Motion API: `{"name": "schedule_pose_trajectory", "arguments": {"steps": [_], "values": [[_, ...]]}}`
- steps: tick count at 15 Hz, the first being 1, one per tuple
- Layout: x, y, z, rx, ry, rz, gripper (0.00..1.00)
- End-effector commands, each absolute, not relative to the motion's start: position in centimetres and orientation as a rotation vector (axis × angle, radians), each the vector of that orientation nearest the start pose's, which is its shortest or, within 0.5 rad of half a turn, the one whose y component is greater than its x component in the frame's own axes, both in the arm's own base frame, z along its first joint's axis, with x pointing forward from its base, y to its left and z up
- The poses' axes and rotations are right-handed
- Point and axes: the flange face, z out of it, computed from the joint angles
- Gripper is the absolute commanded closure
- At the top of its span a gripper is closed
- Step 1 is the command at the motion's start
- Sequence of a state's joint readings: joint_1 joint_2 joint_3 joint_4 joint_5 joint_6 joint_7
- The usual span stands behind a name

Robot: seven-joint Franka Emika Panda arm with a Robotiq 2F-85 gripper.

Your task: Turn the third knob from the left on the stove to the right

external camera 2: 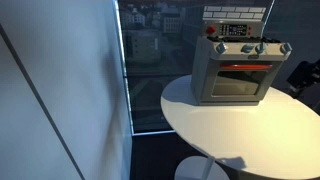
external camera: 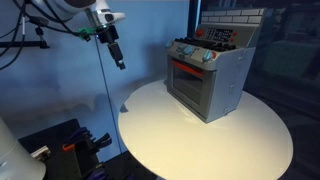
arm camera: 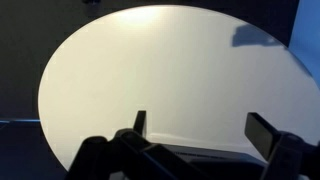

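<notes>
Gripper (external camera: 120,63) hangs tilted down w/ jaws apart; well off stove (external camera: 207,78).

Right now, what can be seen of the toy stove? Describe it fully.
The stove is a small silver-grey box, upright on the round white table. Its front has a grey-framed oven window; above runs a row of pale-teal knobs, with black burners and a brick-patterned back panel. Nothing else touches it.

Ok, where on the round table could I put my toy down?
The table is bare everywhere in front of the stove, out to its rim. Only the stove's side is taken. The open pincer hangs in the air, away from the stove.
</notes>
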State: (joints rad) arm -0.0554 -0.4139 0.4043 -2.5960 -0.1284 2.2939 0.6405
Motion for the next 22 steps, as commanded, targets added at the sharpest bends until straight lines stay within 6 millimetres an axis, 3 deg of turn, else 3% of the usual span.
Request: {"name": "schedule_pose_trajectory", "arguments": {"steps": [1, 9, 22], "values": [[38.9, 13.5, 39.4, -3.299, 0.388, -0.309, 0.00], [39.5, 13.4, 39.9, -3.287, 0.394, -0.317, 0.00], [44.5, 11.9, 46.4, -3.211, 0.481, -0.549, 0.00]]}}
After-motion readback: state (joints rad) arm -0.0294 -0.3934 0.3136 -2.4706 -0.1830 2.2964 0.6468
